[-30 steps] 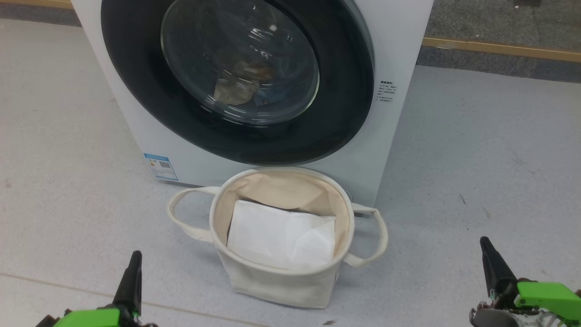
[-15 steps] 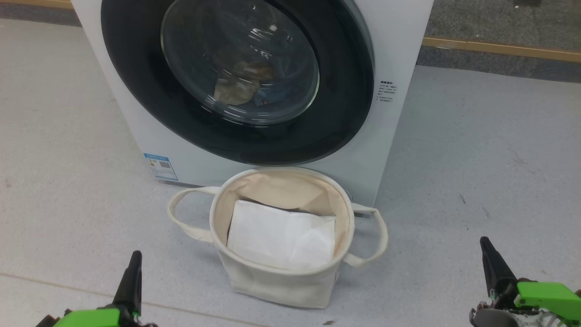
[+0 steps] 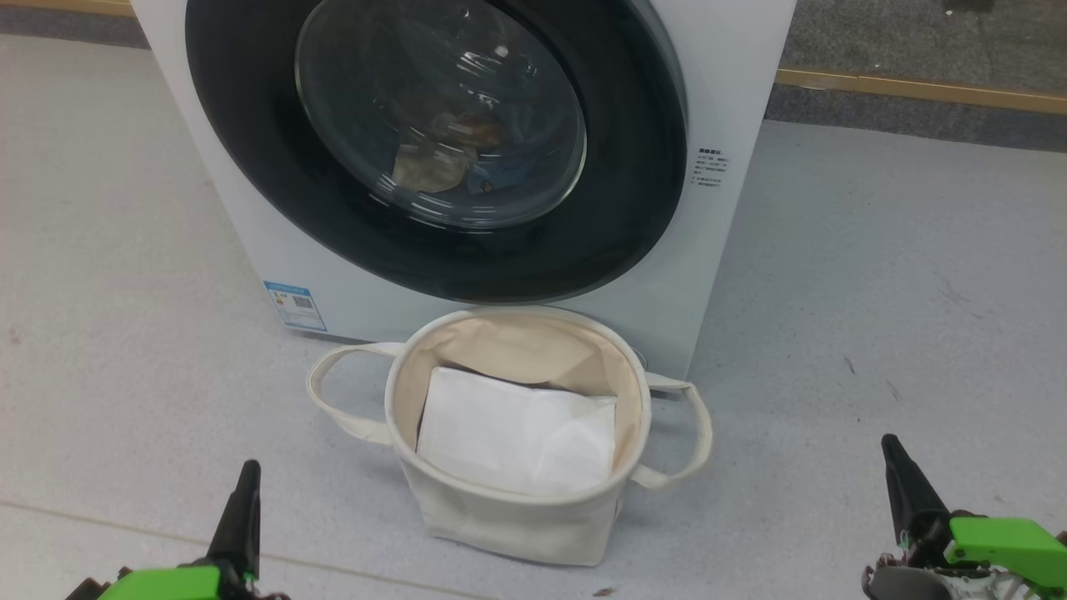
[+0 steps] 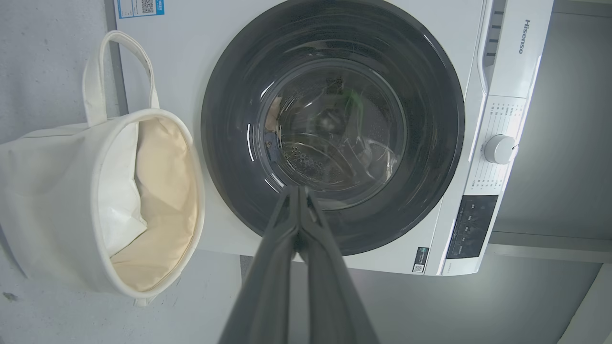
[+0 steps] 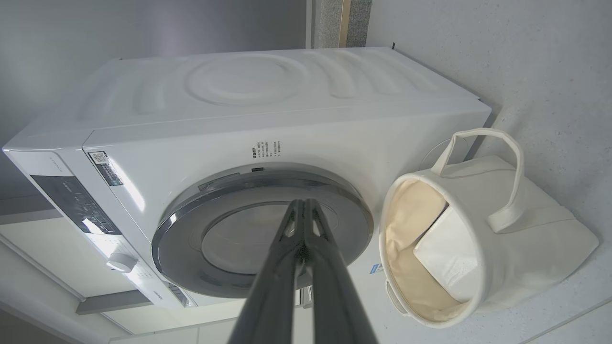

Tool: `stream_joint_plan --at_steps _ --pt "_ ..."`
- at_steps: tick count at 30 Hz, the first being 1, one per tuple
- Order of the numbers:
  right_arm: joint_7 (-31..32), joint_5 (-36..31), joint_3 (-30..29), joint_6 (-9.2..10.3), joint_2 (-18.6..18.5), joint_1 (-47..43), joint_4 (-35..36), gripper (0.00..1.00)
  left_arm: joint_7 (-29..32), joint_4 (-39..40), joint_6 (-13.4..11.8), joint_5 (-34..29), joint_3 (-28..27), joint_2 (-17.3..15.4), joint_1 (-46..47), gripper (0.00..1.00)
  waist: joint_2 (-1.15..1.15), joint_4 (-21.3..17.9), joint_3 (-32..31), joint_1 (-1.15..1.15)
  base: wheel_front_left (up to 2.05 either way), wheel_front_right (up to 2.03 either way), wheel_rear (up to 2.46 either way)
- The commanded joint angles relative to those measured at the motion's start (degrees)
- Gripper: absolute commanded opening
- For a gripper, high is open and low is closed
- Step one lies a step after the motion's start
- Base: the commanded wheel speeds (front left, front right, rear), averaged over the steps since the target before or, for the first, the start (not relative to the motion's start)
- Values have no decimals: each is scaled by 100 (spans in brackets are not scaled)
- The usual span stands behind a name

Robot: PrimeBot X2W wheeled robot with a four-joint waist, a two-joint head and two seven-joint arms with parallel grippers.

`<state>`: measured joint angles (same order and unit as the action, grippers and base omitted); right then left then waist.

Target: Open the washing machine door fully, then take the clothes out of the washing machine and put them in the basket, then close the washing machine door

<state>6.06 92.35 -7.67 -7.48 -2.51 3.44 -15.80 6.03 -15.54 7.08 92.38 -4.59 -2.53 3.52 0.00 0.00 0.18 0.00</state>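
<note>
Nothing is changing: I am keeping my left claw (image 4: 298, 192) and right claw (image 5: 302, 204) closed and empty, so the washing machine door (image 3: 442, 125) is staying shut.

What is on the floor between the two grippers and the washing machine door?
In the head view the basket stands there, in front of the washing machine door, with a white sheet inside.

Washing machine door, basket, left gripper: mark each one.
washing machine door (image 3: 242, 150), head view, glossy black rim.
basket (image 3: 508, 525), head view, front outer wall.
left gripper (image 4: 298, 189), left wrist view, between the shut fingertips.
</note>
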Motion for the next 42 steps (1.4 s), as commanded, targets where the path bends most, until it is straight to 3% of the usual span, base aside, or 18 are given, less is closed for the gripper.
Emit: stream_joint_plan --at_steps 1,42 --pt "48 -23 109 -1 -37 275 178 0 50 150 41 -26 -198 -36 267 0 0 0 0 0 0 0 0" --pt "46 -22 111 -1 -37 275 178 0 51 150 41 -27 -199 -35 267 0 0 0 0 0 0 0 0"
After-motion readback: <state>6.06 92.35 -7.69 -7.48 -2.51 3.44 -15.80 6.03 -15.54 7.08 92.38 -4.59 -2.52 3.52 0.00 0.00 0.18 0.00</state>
